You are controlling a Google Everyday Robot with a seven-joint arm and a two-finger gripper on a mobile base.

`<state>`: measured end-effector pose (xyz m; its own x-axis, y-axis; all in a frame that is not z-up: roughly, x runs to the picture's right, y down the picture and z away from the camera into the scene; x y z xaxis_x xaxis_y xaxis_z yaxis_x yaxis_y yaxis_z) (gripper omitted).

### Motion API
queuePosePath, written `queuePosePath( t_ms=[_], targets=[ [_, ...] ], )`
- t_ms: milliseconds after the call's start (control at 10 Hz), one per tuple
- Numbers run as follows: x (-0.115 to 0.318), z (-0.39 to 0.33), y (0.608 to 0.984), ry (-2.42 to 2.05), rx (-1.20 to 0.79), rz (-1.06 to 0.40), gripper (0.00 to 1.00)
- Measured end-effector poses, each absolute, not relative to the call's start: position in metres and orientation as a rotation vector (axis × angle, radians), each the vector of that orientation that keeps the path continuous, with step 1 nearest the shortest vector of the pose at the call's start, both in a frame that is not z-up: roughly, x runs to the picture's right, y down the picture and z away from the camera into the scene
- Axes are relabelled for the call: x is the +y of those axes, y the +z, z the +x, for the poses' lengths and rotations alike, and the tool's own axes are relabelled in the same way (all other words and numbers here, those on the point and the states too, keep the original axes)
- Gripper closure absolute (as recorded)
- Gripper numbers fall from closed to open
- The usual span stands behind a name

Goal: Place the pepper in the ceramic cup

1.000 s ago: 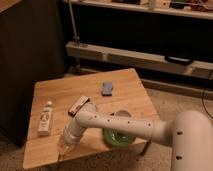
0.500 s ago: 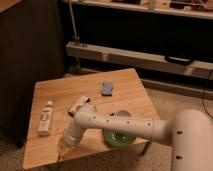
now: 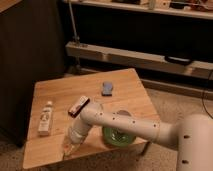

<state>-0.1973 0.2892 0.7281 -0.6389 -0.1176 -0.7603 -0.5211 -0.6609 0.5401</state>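
My white arm (image 3: 125,125) reaches from the lower right across the wooden table (image 3: 125,85) toward its front left. The gripper (image 3: 68,145) points down at the tabletop near the front edge, to the right of a white bottle (image 3: 46,118). The pepper is hidden from this view. The ceramic cup is only partly hidden; its grey rim shows just behind the forearm. A green saucer (image 3: 116,137) lies partly under the forearm.
A small red and white packet (image 3: 78,105) lies mid-table, just behind the arm. A blue object (image 3: 107,88) sits toward the back. Dark shelving and a low rail stand behind the table, and a dark cabinet at left.
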Motion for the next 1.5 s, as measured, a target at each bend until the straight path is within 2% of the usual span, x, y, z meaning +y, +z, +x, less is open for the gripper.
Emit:
queuePosePath(
  t_ms=[600,700,900,1000,1200,1300,1400,1500],
  targets=[
    [0.295,-0.198,0.732,2.363,1.143,-1.181,0.21],
    [0.296,-0.198,0.732,2.366,1.125,-1.183,0.25],
    [0.297,-0.199,0.732,2.367,1.09,-1.198,0.45],
    [0.299,-0.198,0.732,2.36,1.079,-1.218,0.59],
    [0.301,-0.196,0.729,2.338,1.07,-1.238,0.77],
    [0.301,-0.192,0.724,2.33,1.052,-1.222,0.92],
    [0.3,-0.191,0.721,2.333,1.041,-1.203,0.98],
    [0.296,-0.19,0.717,2.347,1.026,-1.187,1.0]
  ],
)
